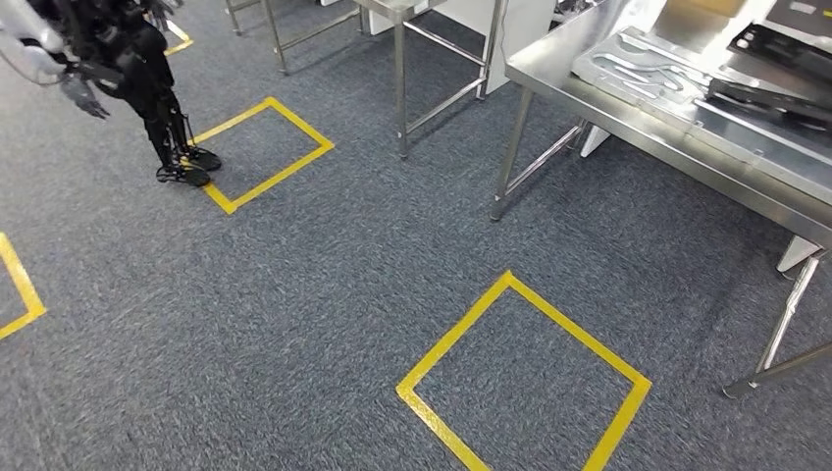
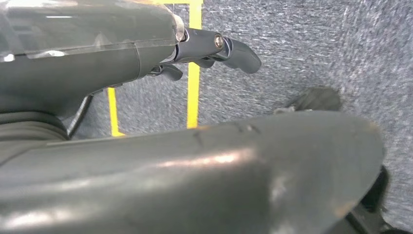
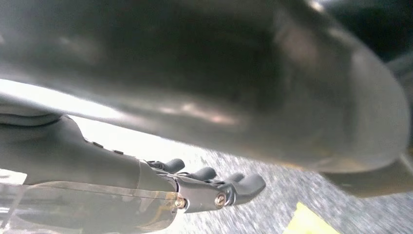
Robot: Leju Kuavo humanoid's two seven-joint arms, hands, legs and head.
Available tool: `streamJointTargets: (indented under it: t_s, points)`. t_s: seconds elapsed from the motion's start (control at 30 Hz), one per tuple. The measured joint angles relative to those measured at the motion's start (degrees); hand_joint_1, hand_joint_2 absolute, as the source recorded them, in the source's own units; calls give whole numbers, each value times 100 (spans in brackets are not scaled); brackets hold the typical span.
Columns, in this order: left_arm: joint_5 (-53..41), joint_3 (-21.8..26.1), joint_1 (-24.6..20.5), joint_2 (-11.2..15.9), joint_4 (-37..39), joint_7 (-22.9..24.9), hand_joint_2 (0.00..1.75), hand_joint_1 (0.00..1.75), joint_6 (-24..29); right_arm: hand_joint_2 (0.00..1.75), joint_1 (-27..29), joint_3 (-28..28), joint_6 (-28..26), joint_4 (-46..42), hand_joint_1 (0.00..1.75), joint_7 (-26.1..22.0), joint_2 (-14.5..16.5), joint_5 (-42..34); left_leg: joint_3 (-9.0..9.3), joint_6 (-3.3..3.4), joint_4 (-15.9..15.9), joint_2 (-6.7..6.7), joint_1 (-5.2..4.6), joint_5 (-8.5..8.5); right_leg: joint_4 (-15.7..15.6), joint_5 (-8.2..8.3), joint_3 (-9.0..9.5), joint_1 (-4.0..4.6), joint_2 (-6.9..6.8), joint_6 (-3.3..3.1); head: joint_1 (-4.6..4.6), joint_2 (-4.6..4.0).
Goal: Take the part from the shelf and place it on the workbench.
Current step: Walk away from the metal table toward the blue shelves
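Note:
The steel workbench stands at the right of the head view. On it lie a flat silver part with cut-outs and dark flat parts. My left hand hangs over the grey carpet, its dark fingers stretched out straight with nothing between them and the thick grey thumb. My right hand hangs the same way, fingers extended and apart from the big grey thumb, holding nothing.
A yellow taped square marks the carpet in front of the workbench, another lies farther left. A second dark robot stands at the far left. A steel table's legs stand beyond the bench.

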Motion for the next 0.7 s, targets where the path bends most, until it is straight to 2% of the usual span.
streamJointTargets:
  t_s: [0.07, 0.13, 0.17, 0.2, 0.27, 0.3, 0.37, 0.4, 0.47, 0.5, 0.53, 0.57, 0.6, 0.63, 0.67, 0.7]
  points:
    - [0, 0, -4, -1, 0, 0, 0, 0, 0, 0, -1, -1, 1, 0, 0, 0, 0, 0, -3, 2, 0, -14, 0, 1, 85, -43, -43, 0, 16, 1, 0, 0]
    - [0, 0, -4, -6, 0, -1, 0, 0, -1, 0, -9, -4, 4, 0, 0, -6, -1, 6, -2, 5, 4, -108, -1, 2, 471, -155, -216, 2, 41, 11, 0, 0]
    - [2, 0, 1, -9, 0, -2, 0, 0, -1, 0, -9, -7, 10, 0, 0, -2, -3, 20, -1, -4, 25, -238, 1, -1, 402, -8, -183, -14, 94, 18, 0, 0]
    - [5, 0, 9, -12, 0, -2, 0, 0, 1, 0, -6, -8, 17, 1, 0, 3, -6, 34, -7, -19, 50, -382, 5, -6, 263, 137, -114, -38, 226, 20, 0, 0]
    - [25, 0, 7, -13, 0, -2, 0, 0, 8, 0, 8, -9, 31, 4, 0, 19, -9, 57, -59, -86, 124, -624, 4, -4, -428, 499, 174, -87, 512, 0, -1, 0]
    - [38, 0, 6, -14, 0, -3, 0, 0, 12, 0, 11, -9, 33, 5, 0, 19, -8, 59, -96, -124, 133, -683, 5, 10, -519, 478, 199, -85, 592, -26, -1, 0]
    - [58, 1, 19, -11, 0, -4, 0, 0, 22, 0, 3, -9, 42, 5, 0, 20, 1, 67, -151, -204, 119, -793, 17, 52, -582, 479, 204, -75, 517, -101, -1, 0]
    - [65, 2, 35, -6, 0, -5, 0, 0, 30, 0, -2, -9, 51, 4, 0, 19, 14, 77, -167, -236, 128, -771, 18, 55, -616, 498, 220, -76, 447, -142, 0, 0]
    - [81, 2, 48, 4, 0, -4, 0, 0, 41, 0, 5, -9, 74, 2, 0, 23, 32, 102, -304, -294, 396, -505, 9, -103, -684, 534, 261, -94, 275, -221, -6, 0]
    - [92, 2, 46, 6, 0, -4, 0, 0, 45, 0, 12, -9, 84, 2, 0, 26, 33, 117, -441, -315, 691, -320, 14, -258, -696, 537, 273, -82, 181, -243, -8, 0]
    - [102, 2, 42, 6, 0, -4, 0, 0, 48, 0, 19, -9, 92, 2, 0, 33, 31, 137, -623, -343, 1069, -197, 26, -436, -699, 533, 276, -74, 85, -258, -12, 0]
    - [111, 2, 43, 6, 0, -4, 0, 0, 51, 0, 24, -9, 99, 2, 0, 40, 31, 157, -795, -369, 1425, -143, 43, -571, -698, 525, 278, -66, -14, -265, -12, 0]
    - [118, 2, 51, 7, 0, -4, 0, 0, 53, 0, 25, -8, 105, 2, 0, 49, 31, 179, -899, -390, 1647, -118, 60, -623, -697, 513, 285, -62, -104, -264, -11, 0]
    - [122, 2, 63, 10, 0, -4, 0, 0, 55, 0, 24, -6, 110, 2, 0, 56, 32, 198, -907, -409, 1680, -98, 76, -575, -697, 498, 298, -62, -190, -256, -11, 0]
    - [124, 2, 75, 16, 0, -4, 0, 0, 57, 0, 22, -4, 114, 2, 0, 62, 34, 212, -801, -419, 1492, -68, 90, -433, -696, 479, 320, -63, -268, -244, -11, 0]
    - [131, 3, 83, 26, 0, -4, 0, 0, 60, 0, 18, 0, 120, 2, 0, 70, 38, 228, -627, -422, 1175, -7, 99, -251, -696, 457, 347, -64, -335, -227, -11, 0]
